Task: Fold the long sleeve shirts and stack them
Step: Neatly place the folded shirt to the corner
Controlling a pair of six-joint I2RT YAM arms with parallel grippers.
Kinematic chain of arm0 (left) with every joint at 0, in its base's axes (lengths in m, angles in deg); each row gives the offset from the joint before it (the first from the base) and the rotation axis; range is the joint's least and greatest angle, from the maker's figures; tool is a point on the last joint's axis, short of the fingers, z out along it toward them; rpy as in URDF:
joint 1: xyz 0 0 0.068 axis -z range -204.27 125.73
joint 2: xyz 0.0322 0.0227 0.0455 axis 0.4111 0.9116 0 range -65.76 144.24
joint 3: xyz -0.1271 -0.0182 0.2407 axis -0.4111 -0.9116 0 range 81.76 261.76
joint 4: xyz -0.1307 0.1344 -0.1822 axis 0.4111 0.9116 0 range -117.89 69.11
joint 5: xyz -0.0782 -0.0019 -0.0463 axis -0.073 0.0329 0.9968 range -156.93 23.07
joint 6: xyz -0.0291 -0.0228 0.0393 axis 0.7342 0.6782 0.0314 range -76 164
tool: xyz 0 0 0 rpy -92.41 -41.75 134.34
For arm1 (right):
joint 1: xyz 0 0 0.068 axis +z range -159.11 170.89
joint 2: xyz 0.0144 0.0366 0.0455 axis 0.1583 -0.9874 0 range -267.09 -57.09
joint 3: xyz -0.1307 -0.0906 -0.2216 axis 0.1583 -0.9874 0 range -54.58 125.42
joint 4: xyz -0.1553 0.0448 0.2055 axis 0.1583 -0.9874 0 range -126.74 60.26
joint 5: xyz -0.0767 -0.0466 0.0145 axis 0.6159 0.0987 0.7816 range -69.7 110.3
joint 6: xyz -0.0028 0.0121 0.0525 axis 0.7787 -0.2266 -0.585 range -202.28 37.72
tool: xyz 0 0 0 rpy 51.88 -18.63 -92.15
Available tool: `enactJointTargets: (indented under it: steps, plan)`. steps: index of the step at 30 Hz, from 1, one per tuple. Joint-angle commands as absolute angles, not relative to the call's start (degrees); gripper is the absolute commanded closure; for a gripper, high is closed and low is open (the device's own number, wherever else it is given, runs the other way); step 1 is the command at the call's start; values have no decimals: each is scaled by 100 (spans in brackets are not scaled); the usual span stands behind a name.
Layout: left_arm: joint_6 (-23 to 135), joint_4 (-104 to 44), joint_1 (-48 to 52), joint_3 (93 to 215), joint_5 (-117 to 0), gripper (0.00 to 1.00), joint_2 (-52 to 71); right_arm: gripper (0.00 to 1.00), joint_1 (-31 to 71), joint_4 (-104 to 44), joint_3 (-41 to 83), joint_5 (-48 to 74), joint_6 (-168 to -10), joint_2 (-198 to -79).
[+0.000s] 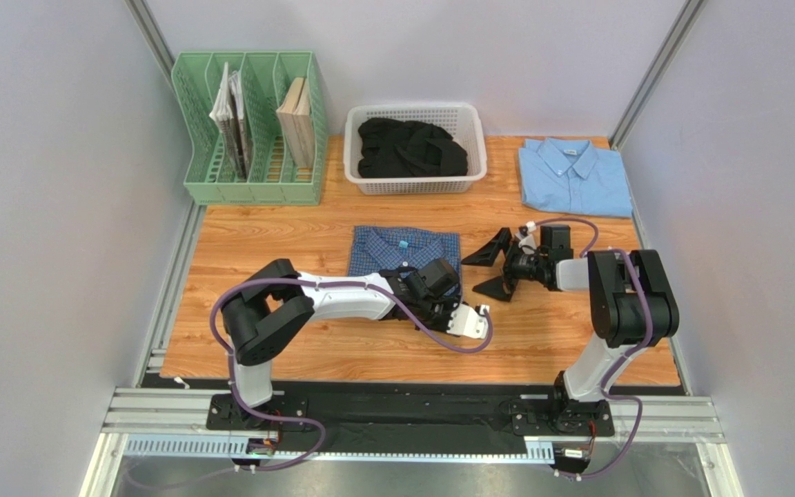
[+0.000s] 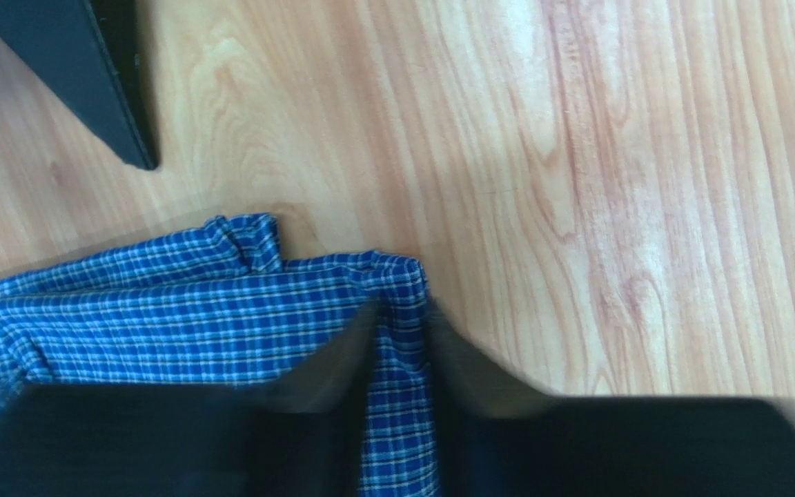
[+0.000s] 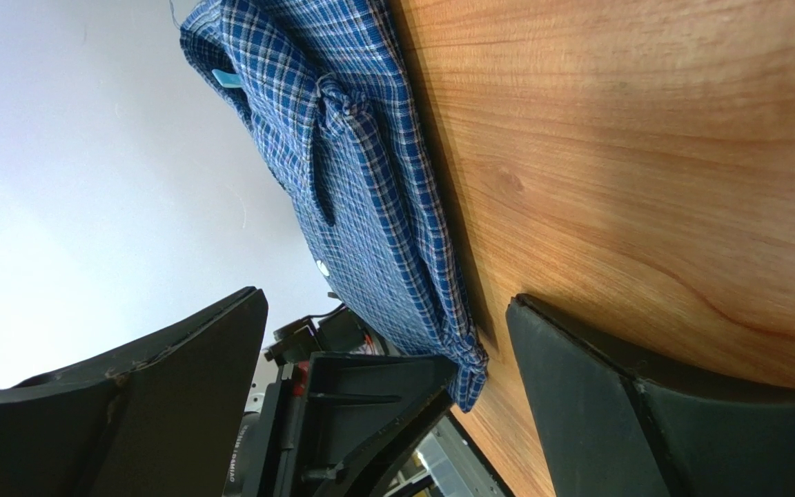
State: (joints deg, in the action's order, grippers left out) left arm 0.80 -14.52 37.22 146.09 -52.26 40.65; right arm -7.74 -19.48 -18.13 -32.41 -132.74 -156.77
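**Table** (image 1: 578, 342): flat top in orange-brown wood grain, pale walls on three sides.

**File rack** (image 1: 189, 104): green slotted plastic with upright dividers, at the far left corner. Holds dark-covered booklets (image 1: 231, 109) and a tan one (image 1: 296, 119), all leaning.

**Basket** (image 1: 417, 186): white plastic, rectangular, with a lattice wall, at far centre just right of the rack. Holds a crumpled black garment (image 1: 412, 147).

**Light blue shirt** (image 1: 574, 176): plain smooth cloth, collared, folded to a neat rectangle. Lies flat at the far right corner, just beyond the right arm.

**Dark blue check shirt** (image 1: 391, 249): fine white-on-blue check, folded to a compact rectangle, collar facing far. Lies mid-table, near of the basket. Layered edges bunched and puckered at the near right corner.

**Left gripper** (image 2: 404, 311): black and blurred, reaching across the shirt's near right corner and hiding part of it from above. Narrow-set fingers pinching a strip of the check cloth between them.

**Right gripper** (image 1: 497, 267): black wedge-shaped fingers spread wide, grasping nothing. Sits low over the wood just right of the check shirt, pointing left at its edge.
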Motion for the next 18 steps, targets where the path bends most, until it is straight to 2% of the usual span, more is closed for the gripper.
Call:
enactJointTargets:
  steps: [1,3,4,18]
  plan:
    - [242,-1769,3673,14627,-5147,87,3832,0,-586,-2227,-2048,-2514,-13097,-16053]
    - [286,-1770,3655,14688,-5077,98,3691,0,-454,-2166,-2004,-2514,-13132,-16150]
    - [304,-1717,3646,14714,-5024,99,3577,0,-419,-2131,-1986,-2522,-13158,-16194]
    - [462,-1304,3497,15145,-4734,100,3224,6,-112,-1762,-1670,-2812,-13685,-16546]
